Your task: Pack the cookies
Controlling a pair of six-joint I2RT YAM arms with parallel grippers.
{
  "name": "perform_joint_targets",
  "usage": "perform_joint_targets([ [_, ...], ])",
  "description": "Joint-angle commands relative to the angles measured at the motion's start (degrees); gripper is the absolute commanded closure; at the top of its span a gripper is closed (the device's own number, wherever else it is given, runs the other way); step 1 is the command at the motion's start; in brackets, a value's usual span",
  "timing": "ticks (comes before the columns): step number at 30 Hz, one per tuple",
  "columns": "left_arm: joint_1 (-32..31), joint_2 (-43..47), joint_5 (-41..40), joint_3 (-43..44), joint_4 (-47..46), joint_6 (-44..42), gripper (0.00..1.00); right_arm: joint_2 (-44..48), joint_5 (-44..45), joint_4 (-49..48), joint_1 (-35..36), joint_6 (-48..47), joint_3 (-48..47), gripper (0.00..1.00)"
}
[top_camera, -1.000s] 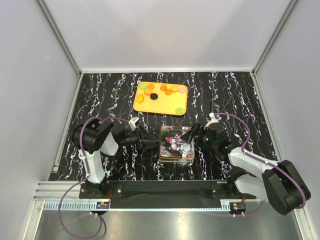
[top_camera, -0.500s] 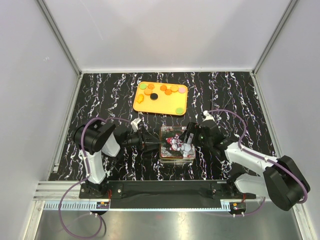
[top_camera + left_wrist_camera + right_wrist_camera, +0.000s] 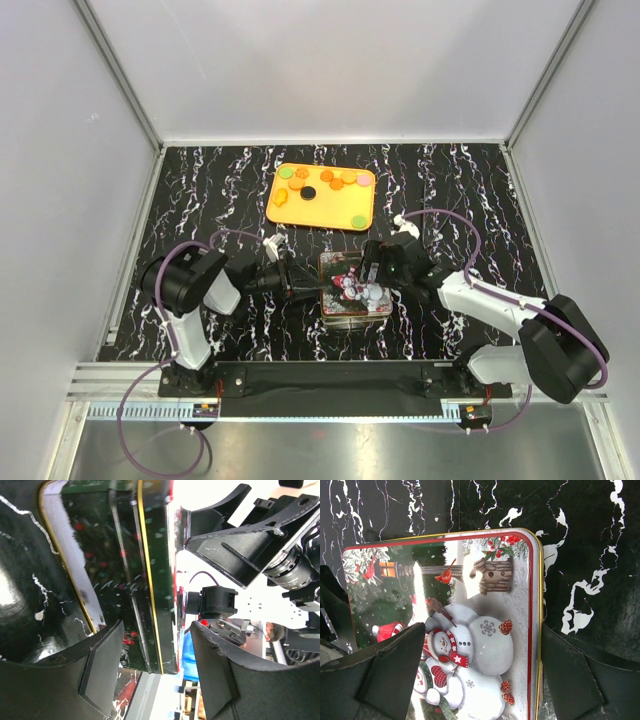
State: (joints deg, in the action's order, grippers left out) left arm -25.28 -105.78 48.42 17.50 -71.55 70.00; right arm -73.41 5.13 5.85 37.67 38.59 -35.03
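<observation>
The cookies (image 3: 338, 180) are small orange, green, pink and black discs on a yellow tray (image 3: 322, 207) at the back of the table. In front of it lies a closed tin (image 3: 350, 292) with a snowman lid (image 3: 485, 605). My left gripper (image 3: 305, 287) is open at the tin's left side. Its fingers (image 3: 100, 672) straddle the tin's wall (image 3: 155, 580), with gaps on both sides. My right gripper (image 3: 372, 268) is open wide over the lid's far right part. One finger (image 3: 395, 672) hangs over the lid and the other (image 3: 572, 677) stands just past the tin's edge.
Black marbled tabletop (image 3: 200, 190) lies inside white walls, with a metal rail (image 3: 120, 385) along the near edge. Purple cables (image 3: 450, 222) loop off both arms. The right arm's gripper (image 3: 240, 535) shows beyond the tin in the left wrist view.
My right gripper has turned almost in place over the tin's lid. My left gripper has crept right up to the tin's left side. The tin and tray have stayed put.
</observation>
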Motion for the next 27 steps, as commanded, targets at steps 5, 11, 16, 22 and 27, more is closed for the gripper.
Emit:
perform_joint_targets([
  [5,-1.2,5.6,-2.5,1.9,2.0,-6.1,0.40,0.4,-1.5,2.4,2.3,-1.1,-2.5,0.03],
  [11,-1.3,7.8,-3.9,3.2,11.8,-10.1,0.43,-1.3,-2.6,2.5,2.4,-1.6,-3.4,0.02],
  [16,-1.7,9.5,-5.9,3.8,18.3,-13.1,0.45,-3.2,-2.8,2.6,2.9,-1.8,-4.0,0.02],
  [22,-2.0,9.8,-7.2,3.9,22.0,-13.9,0.51,-5.5,-4.9,2.0,2.8,-1.9,-4.7,0.02],
  [27,-3.9,11.6,-11.0,4.9,29.7,-15.7,0.63,-6.8,-4.3,2.9,2.8,-2.1,-5.3,0.01],
])
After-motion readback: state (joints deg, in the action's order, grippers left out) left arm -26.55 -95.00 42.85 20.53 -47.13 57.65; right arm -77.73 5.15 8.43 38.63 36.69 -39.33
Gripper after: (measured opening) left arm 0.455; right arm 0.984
